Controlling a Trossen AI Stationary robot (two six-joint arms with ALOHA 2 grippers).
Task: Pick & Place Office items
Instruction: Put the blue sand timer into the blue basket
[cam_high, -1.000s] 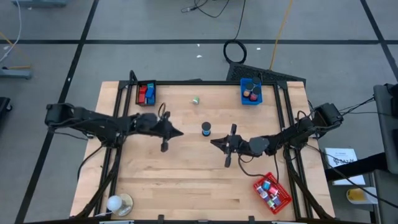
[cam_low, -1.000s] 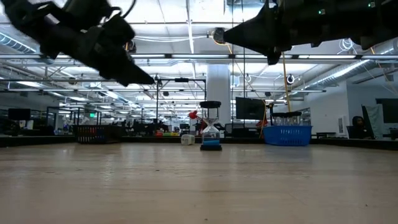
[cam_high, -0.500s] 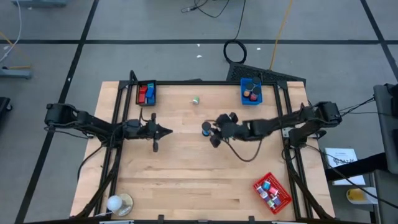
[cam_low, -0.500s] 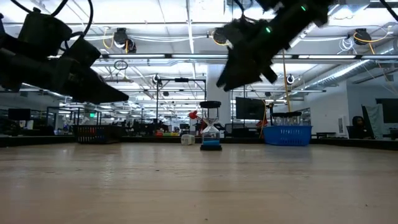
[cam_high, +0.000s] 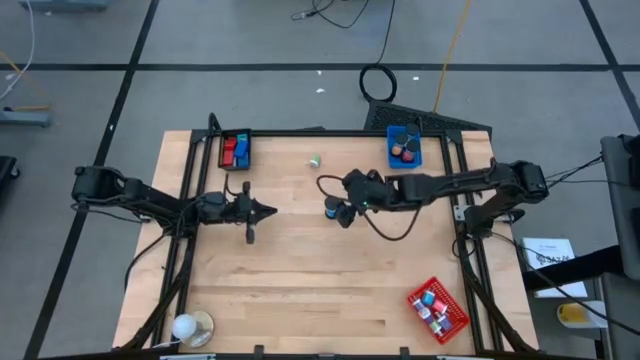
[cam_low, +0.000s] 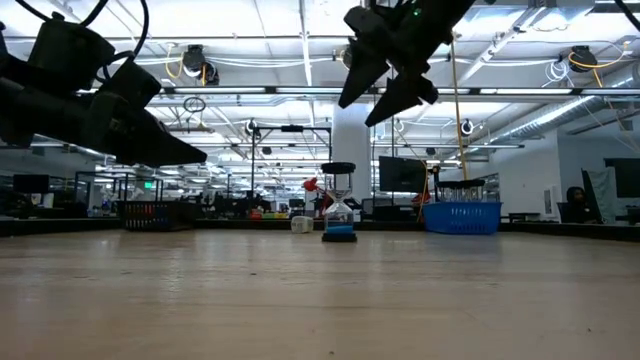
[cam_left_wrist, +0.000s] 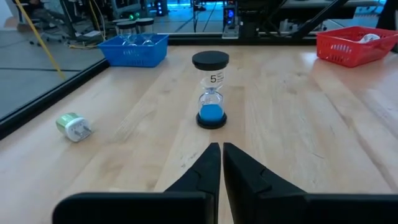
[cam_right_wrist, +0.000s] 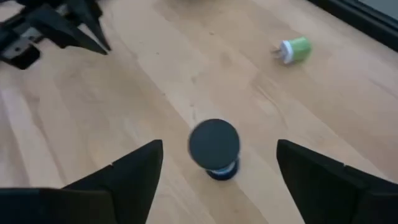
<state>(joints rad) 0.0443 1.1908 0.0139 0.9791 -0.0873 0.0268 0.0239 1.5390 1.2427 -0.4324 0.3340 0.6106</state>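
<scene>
A small hourglass (cam_high: 331, 208) with black caps and blue sand stands upright on its base at the table's middle; it also shows in the low view (cam_low: 339, 205) and the left wrist view (cam_left_wrist: 211, 90). My right gripper (cam_high: 347, 198) hangs open above it, tipped down, well clear of its top cap (cam_right_wrist: 214, 144) in the low view (cam_low: 362, 108). A green and white plug (cam_high: 315, 160) lies farther back. My left gripper (cam_high: 272, 211) is shut and points at the hourglass from the table's left (cam_left_wrist: 221, 149).
A black tray (cam_high: 235, 150) with red and blue pieces sits at the far left, a blue basket (cam_high: 404, 148) at the far right, a red basket (cam_high: 437, 308) of small items at the near right. A round white and tan object (cam_high: 190, 326) lies at the near left corner.
My right gripper has gone toward the far edge until it stands over the hourglass, has tipped downward and has opened. My left gripper has drawn back toward the table's left edge and sunk, staying shut. The hourglass has not moved.
</scene>
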